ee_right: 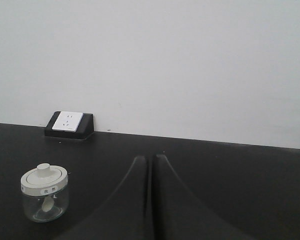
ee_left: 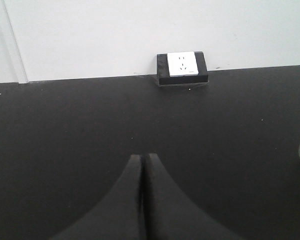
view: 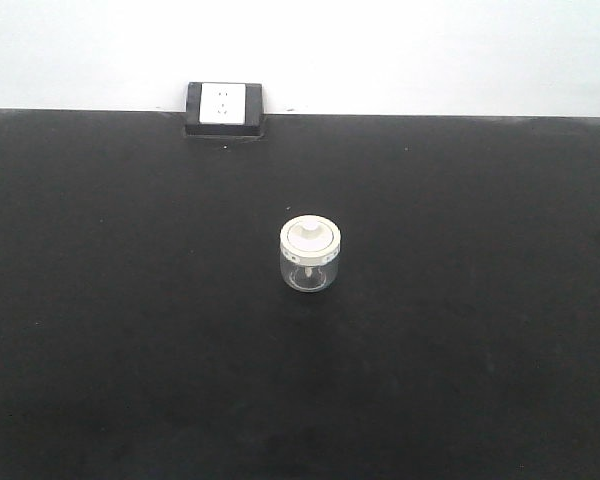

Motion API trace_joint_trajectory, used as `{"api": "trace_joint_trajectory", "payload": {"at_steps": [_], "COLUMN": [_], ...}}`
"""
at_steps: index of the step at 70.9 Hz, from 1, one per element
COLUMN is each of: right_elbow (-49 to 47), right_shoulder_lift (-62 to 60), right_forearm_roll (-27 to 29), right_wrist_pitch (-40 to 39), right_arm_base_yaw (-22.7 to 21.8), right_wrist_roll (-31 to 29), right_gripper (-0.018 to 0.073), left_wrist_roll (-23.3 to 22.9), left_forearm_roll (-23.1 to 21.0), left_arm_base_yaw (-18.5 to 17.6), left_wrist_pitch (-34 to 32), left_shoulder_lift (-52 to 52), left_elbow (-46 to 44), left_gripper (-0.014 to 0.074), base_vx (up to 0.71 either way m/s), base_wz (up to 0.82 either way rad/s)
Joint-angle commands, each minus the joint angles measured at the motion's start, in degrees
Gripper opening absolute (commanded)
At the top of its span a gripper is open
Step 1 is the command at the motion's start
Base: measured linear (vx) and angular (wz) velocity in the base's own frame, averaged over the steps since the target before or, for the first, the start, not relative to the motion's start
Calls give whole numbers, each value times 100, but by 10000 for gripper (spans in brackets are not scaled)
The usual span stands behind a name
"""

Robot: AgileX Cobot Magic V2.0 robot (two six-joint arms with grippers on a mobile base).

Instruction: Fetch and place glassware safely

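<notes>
The small squat clear glass jar with a round cream-white knobbed lid (view: 310, 255) is set upright near the middle of the black desk (view: 110, 330), well apart from every edge, so that it can be approached from either side without risk of being knocked off. The lid is seated squarely, and a small white spoon-like piece is seen inside. The jar is not touched by anything. The left gripper (ee_left: 142, 162) is held with its fingers pressed together, empty, the jar at the right border of its view. The right gripper (ee_right: 151, 162) is likewise closed on nothing, the jar lying to its left. A white socket in a black wedge housing (view: 224, 108) is mounted at the far edge.
</notes>
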Motion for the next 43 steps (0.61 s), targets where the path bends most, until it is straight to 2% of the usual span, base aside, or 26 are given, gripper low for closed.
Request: {"api": "trace_joint_trajectory", "payload": {"at_steps": [1, 31, 43], "right_elbow": [-169, -169, -169], "right_shoulder_lift": [62, 62, 62], "right_forearm_roll": [-45, -45, -45], "right_wrist_pitch": [-2, -2, -2], "right_arm_base_yaw": [-27, -27, -27], "right_wrist_roll": [-47, -47, -47], "right_gripper": [-1, -1, -1], "left_wrist_roll": [-51, -51, -51], "left_forearm_roll": [-46, -46, -46], "left_arm_base_yaw": [-5, -5, -5], "left_wrist_pitch": [-405, -394, 120], "left_shoulder_lift": [23, 23, -226], "left_elbow": [-171, -165, -165], "left_gripper": [-7, -7, -7], "base_vx": [0, 0, 0], "base_wz": [0, 0, 0]}}
